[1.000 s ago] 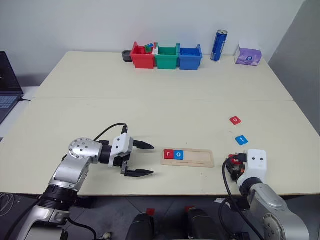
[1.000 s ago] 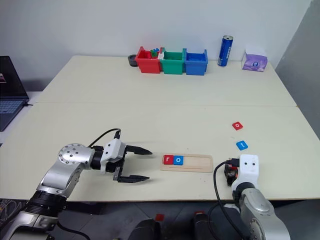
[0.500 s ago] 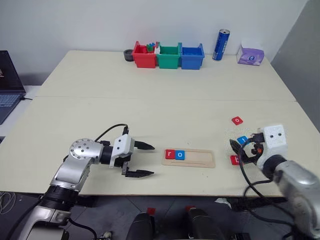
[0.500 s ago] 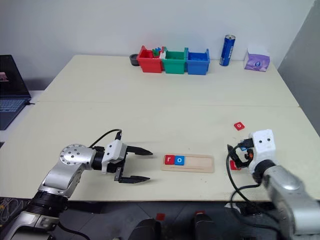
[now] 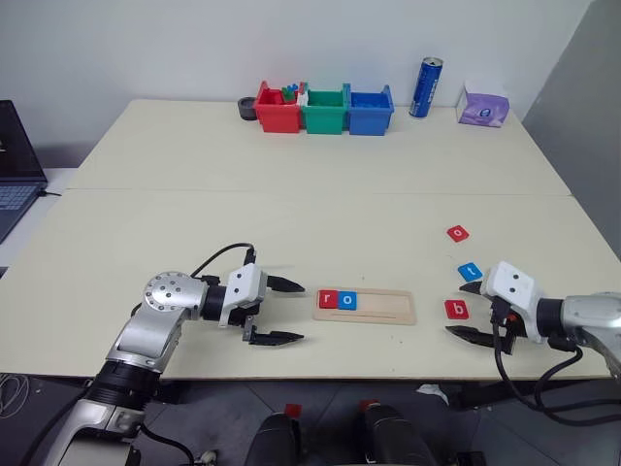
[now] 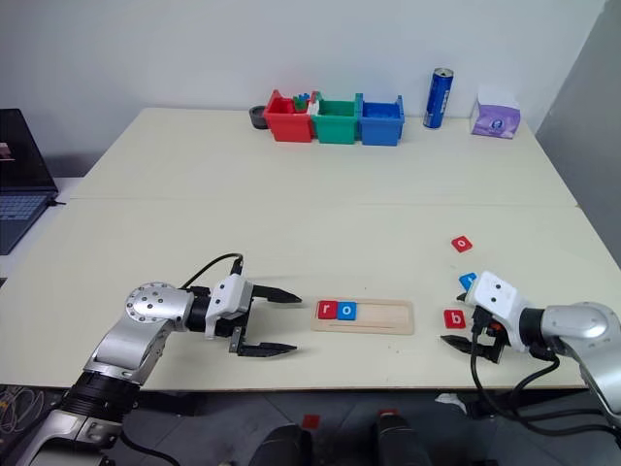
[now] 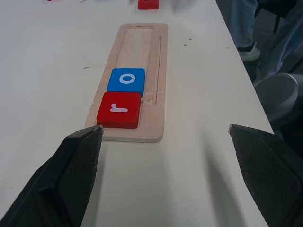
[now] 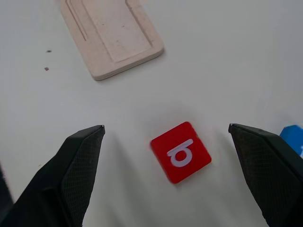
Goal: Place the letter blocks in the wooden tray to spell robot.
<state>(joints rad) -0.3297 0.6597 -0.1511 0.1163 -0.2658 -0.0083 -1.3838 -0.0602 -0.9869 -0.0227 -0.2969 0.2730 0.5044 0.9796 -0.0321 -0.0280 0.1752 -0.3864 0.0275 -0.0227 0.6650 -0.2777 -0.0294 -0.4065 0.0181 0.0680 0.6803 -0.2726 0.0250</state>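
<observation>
The wooden tray (image 5: 388, 307) lies near the table's front edge, with a red "r" block (image 5: 328, 299) and a blue "o" block (image 5: 348, 301) side by side at its left end. Right of the tray a red "b" block (image 8: 181, 151) lies flat on the table. It sits between the spread fingers of my open right gripper (image 5: 463, 311), which do not touch it. A blue "t" block (image 5: 470, 272) and a red "o" block (image 5: 457, 233) lie further back. My left gripper (image 5: 299, 312) hovers open just left of the tray, pointing at it.
Red (image 5: 277, 110), green (image 5: 324, 110) and blue (image 5: 370, 110) bins stand in a row at the table's back, with a blue can (image 5: 425, 87) and a purple packet (image 5: 483, 107) to their right. A laptop (image 5: 15, 175) sits off the left edge.
My right arm swung out to the right and rolled over, and its fingers spread wider. The red "b" block now lies bare on the table between them. The left arm stayed put.
</observation>
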